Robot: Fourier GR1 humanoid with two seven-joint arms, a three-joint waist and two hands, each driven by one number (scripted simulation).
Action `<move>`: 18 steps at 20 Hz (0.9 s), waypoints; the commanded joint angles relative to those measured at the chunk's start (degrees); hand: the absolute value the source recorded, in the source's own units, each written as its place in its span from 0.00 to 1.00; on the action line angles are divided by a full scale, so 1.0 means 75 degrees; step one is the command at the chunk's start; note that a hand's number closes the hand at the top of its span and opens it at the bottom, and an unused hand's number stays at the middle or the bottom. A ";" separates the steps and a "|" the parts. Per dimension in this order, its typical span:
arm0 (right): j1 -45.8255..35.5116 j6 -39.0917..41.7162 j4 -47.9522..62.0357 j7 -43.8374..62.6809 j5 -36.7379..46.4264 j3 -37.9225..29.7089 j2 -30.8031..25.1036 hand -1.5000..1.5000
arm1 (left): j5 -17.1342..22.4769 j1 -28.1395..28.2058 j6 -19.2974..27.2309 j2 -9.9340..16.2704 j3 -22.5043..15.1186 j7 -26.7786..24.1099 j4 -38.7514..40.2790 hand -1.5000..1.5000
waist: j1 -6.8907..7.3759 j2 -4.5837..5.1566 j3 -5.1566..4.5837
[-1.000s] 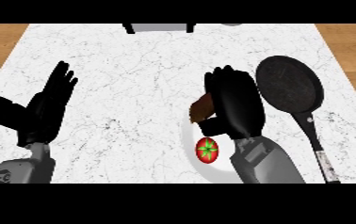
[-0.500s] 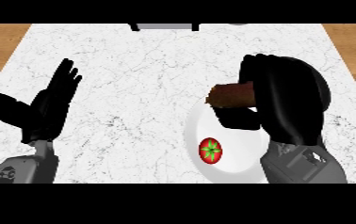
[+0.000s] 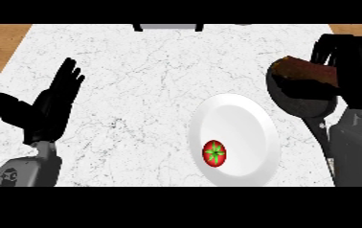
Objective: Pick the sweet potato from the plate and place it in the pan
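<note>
My right hand is at the right edge, curled round the brown sweet potato and holding it over the black pan. Part of the pan is hidden by the potato and the hand; its handle runs down beside my right forearm. The white plate lies left of the pan, with only a red tomato on its lower part. At the left, my left hand rests open with fingers up, far from the plate.
The white marble counter spreads between the two hands. A dark object sits at the counter's far edge. Wooden floor shows beyond the top left corner.
My right hand has carried the sweet potato off the plate and to the right, over the pan. The plate is now uncovered with the tomato on it. The left hand stays put.
</note>
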 commanded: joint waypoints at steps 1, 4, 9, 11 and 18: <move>0.0103 -0.1057 0.1180 -0.0984 -0.0558 -0.1003 -0.0501 1.00 | 0.0028 -0.0183 -0.0073 -0.0109 0.0067 -0.0104 0.0262 0.50 | 0.0015 0.0014 0.0000; 0.0272 -0.1890 0.2342 -0.1901 -0.0891 -0.1446 -0.0753 1.00 | -0.0245 0.0160 0.0136 -0.0326 -0.0193 -0.0139 -0.0088 0.50 | 0.0066 0.0017 0.0004; -0.0458 -0.2468 0.4274 -0.3013 -0.1303 -0.1544 -0.1104 1.00 | -0.0176 0.0037 -0.0171 -0.0116 0.0083 -0.0245 0.0092 0.50 | 0.0070 0.0009 -0.0001; -0.0478 -0.2893 0.5298 -0.3619 -0.1369 -0.1614 -0.1110 1.00 | -0.0053 -0.0259 -0.0147 -0.0111 0.0095 0.0138 0.0099 0.50 | 0.0105 0.0024 0.0003; -0.1399 -0.4463 0.8479 -0.4499 -0.0958 -0.1690 -0.1279 1.00 | -0.0170 -0.0259 -0.0194 -0.0113 0.0097 0.0156 -0.0038 0.50 | 0.0174 0.0045 0.0005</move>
